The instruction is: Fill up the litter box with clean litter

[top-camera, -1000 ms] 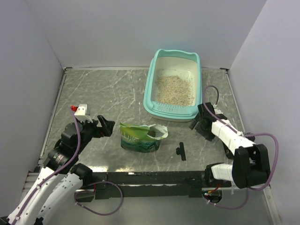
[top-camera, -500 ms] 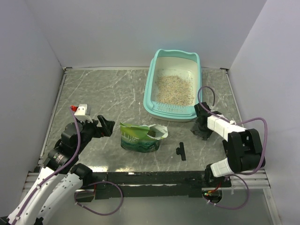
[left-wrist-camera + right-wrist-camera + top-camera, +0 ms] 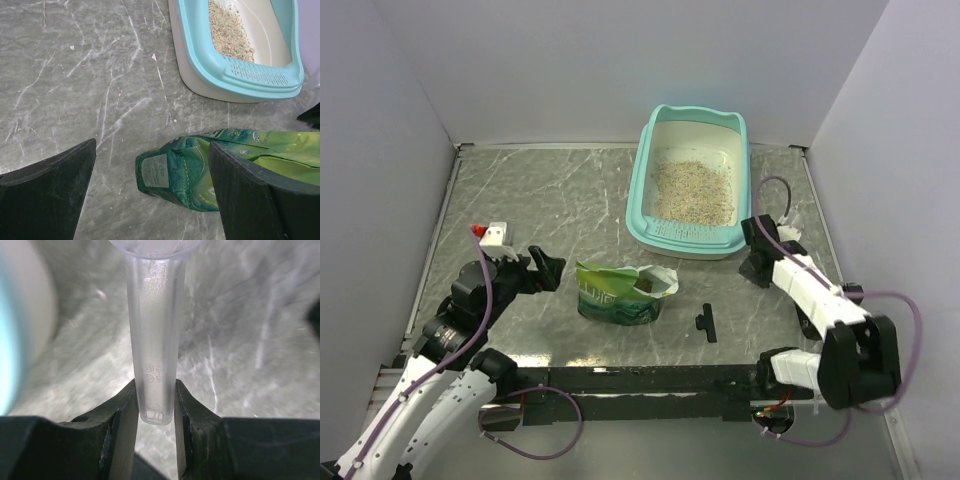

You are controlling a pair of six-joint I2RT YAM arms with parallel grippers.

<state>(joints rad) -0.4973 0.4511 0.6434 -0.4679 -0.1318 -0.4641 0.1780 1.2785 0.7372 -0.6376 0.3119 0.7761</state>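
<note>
litter box [image 3: 685, 235]: teal, holding beige clean litter [image 3: 693, 190]
right pincer [image 3: 155, 392]: at litter box's near-right corner, clamped on clear scoop [image 3: 155, 315] handle
left pincer [image 3: 150, 150]: wide apart, empty, left of green pouch [image 3: 185, 175]

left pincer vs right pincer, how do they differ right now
The left pincer stands wide open with nothing gripped; the right pincer is closed on a clear plastic handle. The left pincer faces the green pouch; the right pincer is beside the litter box's near right corner. Both are mostly black.
</note>
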